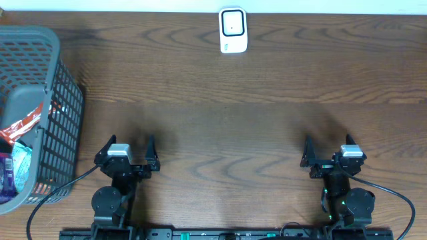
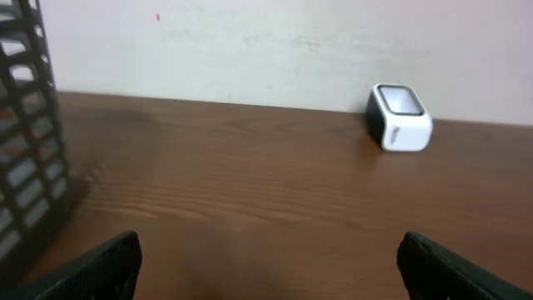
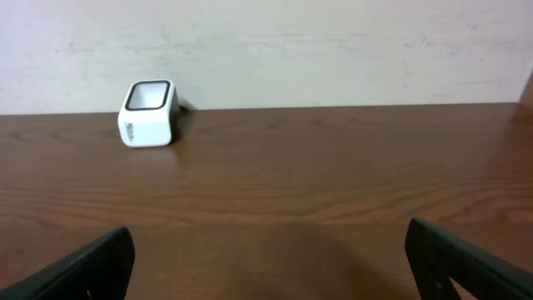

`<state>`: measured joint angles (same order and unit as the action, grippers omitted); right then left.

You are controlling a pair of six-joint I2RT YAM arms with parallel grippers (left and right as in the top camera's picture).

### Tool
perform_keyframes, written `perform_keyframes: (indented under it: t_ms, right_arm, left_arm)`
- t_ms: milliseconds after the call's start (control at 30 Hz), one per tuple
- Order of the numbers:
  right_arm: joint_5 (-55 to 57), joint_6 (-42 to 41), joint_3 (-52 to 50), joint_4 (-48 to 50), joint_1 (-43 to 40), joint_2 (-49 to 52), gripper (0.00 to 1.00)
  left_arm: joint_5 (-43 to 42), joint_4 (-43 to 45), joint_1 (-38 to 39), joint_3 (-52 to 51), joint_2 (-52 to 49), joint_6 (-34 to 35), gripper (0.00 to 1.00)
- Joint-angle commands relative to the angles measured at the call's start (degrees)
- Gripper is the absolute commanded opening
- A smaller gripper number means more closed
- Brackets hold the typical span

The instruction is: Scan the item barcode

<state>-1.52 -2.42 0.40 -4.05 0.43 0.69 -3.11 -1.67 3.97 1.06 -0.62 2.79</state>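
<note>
Worktop (image 1: 220,113) of dark wood grain fills the overhead view, and a pale wall (image 2: 250,42) rises behind its far edge. A small white barcode scanner (image 1: 233,30) with a dark-rimmed window stands at the middle of the far edge, upright and alone.

A grey plastic mesh basket (image 1: 67,127) takes up the worktop's left edge, from the far-left corner down towards the near-left one. Inside it lie a red-and-white packet (image 1: 23,123), a teal packet (image 1: 20,163) and a purple packet (image 1: 5,177). They are partly hidden by the basket wall, so they may be snack wrappers, and no barcode can be made out on them.

The left gripper (image 1: 131,141) sits near the near edge, just right of the basket and not touching it. Its claw is spread wide and holds nothing. In the left wrist view its dark fingers (image 2: 100,267) frame bare wood, with the basket (image 2: 25,150) at the left side and the scanner (image 2: 400,117) ahead to the right.

The right gripper (image 1: 328,143) sits near the near edge on the right half, its claw likewise spread wide and empty. In its wrist view the fingers (image 3: 466,267) frame bare wood, with the scanner (image 3: 150,112) ahead to the left.

Nothing stands between either gripper and the scanner. A black cable (image 1: 40,207) loops from the left gripper's wrist over the basket's near corner.
</note>
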Motion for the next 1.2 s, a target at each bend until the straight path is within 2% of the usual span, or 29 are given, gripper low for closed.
perform_keyframes:
  t_ms: [0, 67, 133, 233, 367, 433, 500, 600, 700, 900, 1000, 1067, 1100, 1167]
  right_arm:
    - [-0.1, -0.7, -0.1, -0.2, -0.4, -0.3, 0.99]
    - [-0.1, -0.7, -0.1, -0.2, -0.4, -0.3, 0.99]
    - [-0.1, -0.7, -0.1, -0.2, -0.4, -0.3, 0.99]
    - [-0.1, -0.7, -0.1, -0.2, -0.4, -0.3, 0.99]
    - [-0.1, -0.7, -0.1, -0.2, -0.4, -0.3, 0.99]
    - [-0.1, -0.7, -0.1, -0.2, -0.4, -0.3, 0.99]
    - [-0.1, -0.7, -0.1, -0.2, -0.4, -0.3, 0.99]
    - [-0.1, -0.7, -0.1, -0.2, -0.4, -0.3, 0.99]
    - [-0.1, -0.7, -0.1, -0.2, -0.4, -0.3, 0.99]
    - [-0.1, -0.7, -0.1, -0.2, -0.4, -0.3, 0.99]
    - [-0.1, -0.7, -0.1, -0.2, -0.4, -0.3, 0.99]
    - [-0.1, -0.7, -0.1, -0.2, -0.4, -0.3, 0.99]
    - [-0.1, -0.7, -0.1, -0.2, -0.4, -0.3, 0.99]
    - [-0.1, -0.7, -0.1, -0.2, -0.4, -0.3, 0.99]
  left_arm:
    - [-11.7, -1.1, 0.2, -0.8, 0.4, 15.6, 0.98]
    - [-18.8, -0.8, 0.2, -0.8, 0.4, 23.9, 0.98]
    - [-19.8, -0.2, 0.2, -0.8, 0.4, 27.8, 0.98]
    - [-21.5, 8.5, 0.2, -0.8, 0.4, 32.6, 0.98]
    - [-23.7, 29.4, 0.2, 0.1, 0.3, 33.5, 0.98]
    - [-20.9, 33.4, 0.2, 2.3, 0.2, 33.6, 0.98]
    - [-17.7, 33.0, 0.2, 6.1, -0.5, 33.5, 0.98]
    - [-10.8, 29.4, 0.2, 13.8, -3.8, 32.4, 0.98]
    - [-3.2, 22.9, 0.2, 24.1, -11.2, 24.9, 0.98]
    - [16.1, 4.8, 0.2, 51.0, -34.4, 15.6, 0.98]
    - [27.6, -1.9, -1.9, 68.2, -47.3, 7.5, 0.98]
    - [31.0, -8.5, -4.9, 77.7, -54.2, 4.6, 0.98]
    - [32.8, -16.8, -8.5, 85.2, -59.6, 4.1, 0.98]
    - [32.9, -28.7, -13.8, 93.4, -66.0, 4.9, 0.98]
